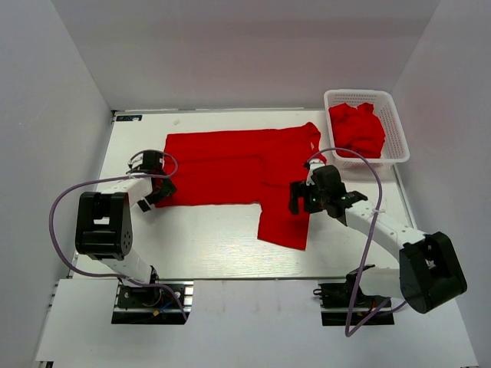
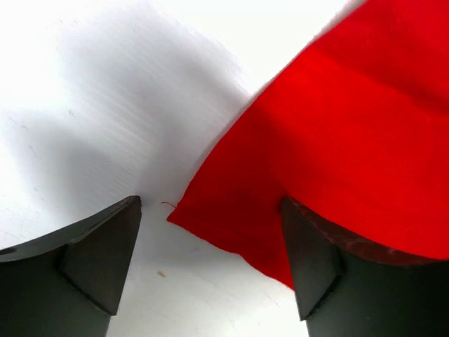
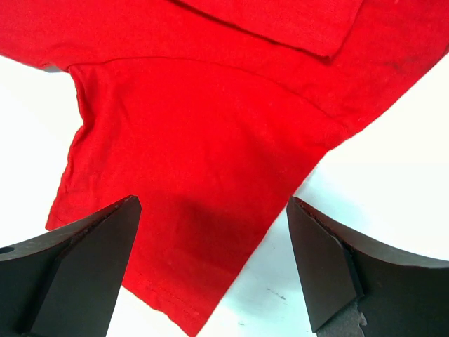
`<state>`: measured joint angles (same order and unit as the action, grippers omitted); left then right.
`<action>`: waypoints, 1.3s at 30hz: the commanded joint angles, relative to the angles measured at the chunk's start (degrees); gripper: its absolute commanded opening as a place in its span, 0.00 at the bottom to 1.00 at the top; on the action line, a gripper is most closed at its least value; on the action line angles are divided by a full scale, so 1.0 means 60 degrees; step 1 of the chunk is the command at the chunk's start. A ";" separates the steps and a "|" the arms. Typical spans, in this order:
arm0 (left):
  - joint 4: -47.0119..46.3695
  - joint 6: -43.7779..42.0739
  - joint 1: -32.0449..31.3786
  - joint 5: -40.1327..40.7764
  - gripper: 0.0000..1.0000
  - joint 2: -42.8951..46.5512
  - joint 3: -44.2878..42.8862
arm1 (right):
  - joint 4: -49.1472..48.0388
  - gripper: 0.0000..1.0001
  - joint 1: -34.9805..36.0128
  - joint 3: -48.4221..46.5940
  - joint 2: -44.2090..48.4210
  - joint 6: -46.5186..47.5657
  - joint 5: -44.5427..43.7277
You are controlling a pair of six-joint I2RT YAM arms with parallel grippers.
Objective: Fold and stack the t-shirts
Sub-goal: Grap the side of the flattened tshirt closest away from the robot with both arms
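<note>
A red t-shirt (image 1: 238, 169) lies spread flat on the white table, one sleeve (image 1: 282, 218) reaching toward the near edge. My left gripper (image 1: 156, 192) is open and empty, low over the shirt's near left corner (image 2: 210, 221); the corner lies between its fingers. My right gripper (image 1: 298, 199) is open and empty, just above the sleeve (image 3: 196, 210) at its right edge, short of the sleeve's hem. More crumpled red t-shirts (image 1: 357, 129) fill the basket.
A white lattice basket (image 1: 393, 123) stands at the back right corner. White walls enclose the table (image 1: 215, 245) on three sides. Cables loop from both arms over the table.
</note>
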<state>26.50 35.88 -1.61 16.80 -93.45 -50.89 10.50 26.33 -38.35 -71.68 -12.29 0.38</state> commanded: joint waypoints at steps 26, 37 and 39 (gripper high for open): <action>-0.1224 0.0085 0.0019 -0.1217 0.00 -0.0041 0.1392 | 0.1546 0.88 0.3184 0.1264 -0.0648 -0.2579 -0.1675; -0.1136 -0.0091 0.0019 -0.1217 0.00 0.0048 0.1392 | 0.2484 0.25 0.4239 0.1074 -0.1823 -0.4469 -0.2964; -0.1136 -0.0091 0.0019 -0.1217 0.00 0.0150 0.1392 | 0.2439 0.16 0.4328 0.0958 -0.1707 -0.4440 -0.3037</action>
<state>12.62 35.81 -1.23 13.65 -91.79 -45.43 17.58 51.16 -35.90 -78.74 -34.48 -19.73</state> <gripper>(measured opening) 0.025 0.203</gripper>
